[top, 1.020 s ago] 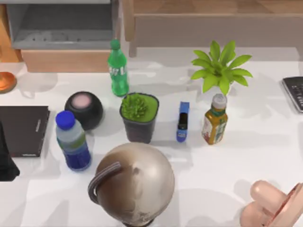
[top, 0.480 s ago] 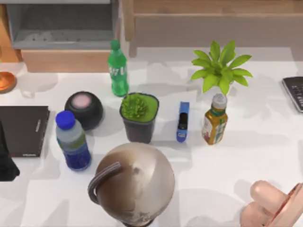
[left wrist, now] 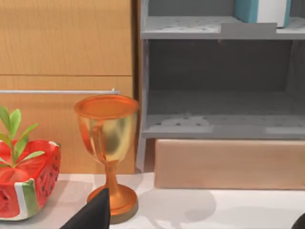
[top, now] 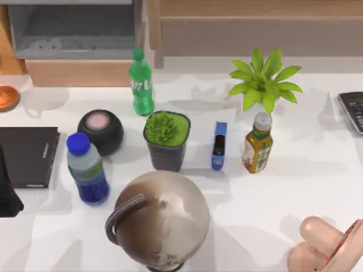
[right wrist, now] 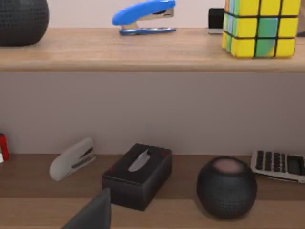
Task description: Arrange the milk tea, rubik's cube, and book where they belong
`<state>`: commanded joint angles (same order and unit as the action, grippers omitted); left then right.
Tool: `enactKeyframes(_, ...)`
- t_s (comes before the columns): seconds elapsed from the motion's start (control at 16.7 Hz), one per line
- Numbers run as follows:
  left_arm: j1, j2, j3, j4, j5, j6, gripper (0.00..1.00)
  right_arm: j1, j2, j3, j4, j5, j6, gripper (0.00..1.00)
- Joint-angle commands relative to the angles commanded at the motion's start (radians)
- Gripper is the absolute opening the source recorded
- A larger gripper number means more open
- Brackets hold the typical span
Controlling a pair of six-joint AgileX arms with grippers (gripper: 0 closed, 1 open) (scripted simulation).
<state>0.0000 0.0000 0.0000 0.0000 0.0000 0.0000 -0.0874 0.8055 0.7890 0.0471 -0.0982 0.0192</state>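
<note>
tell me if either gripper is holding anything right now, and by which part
Nothing looks held. The rubik's cube sits on the upper wooden shelf, and the book stands on the grey shelf, no fingers on either.

book (left wrist: 263, 10): teal cover and pale edge on the upper grey shelf, top cut off by the picture's edge.
rubik's cube (right wrist: 259, 27): upper rows cut off on the top wooden shelf.
black book (top: 27, 156): left part hidden behind a dark shape, possibly the left arm.
calculator (top: 353, 111): cut by the right edge.
globe (top: 160, 220): base out of sight below.
pink object (top: 326, 245): cropped at the corner; cannot tell what it is.
</note>
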Motion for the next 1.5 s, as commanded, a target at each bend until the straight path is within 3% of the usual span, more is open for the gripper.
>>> enactKeyframes(0.3, 0.000, 0.000, 0.000, 0.000, 0.000, 0.000, 1.00, 0.052, -0.510, -0.498, -0.026, 0.052, -0.008, 1.00)
enactKeyframes(0.54, 0.000, 0.000, 0.000, 0.000, 0.000, 0.000, 1.00, 0.079, -0.741, -0.726, -0.042, 0.086, -0.016, 1.00)
enactKeyframes(1.14, -0.007, 0.032, 0.029, 0.019, -0.007, -0.001, 1.00, 0.087, -0.806, -0.789, -0.047, 0.098, -0.019, 1.00)
enactKeyframes(1.5, -0.070, 0.376, 0.309, 0.172, -0.060, -0.004, 1.00, 0.087, -0.806, -0.789, -0.047, 0.098, -0.019, 1.00)
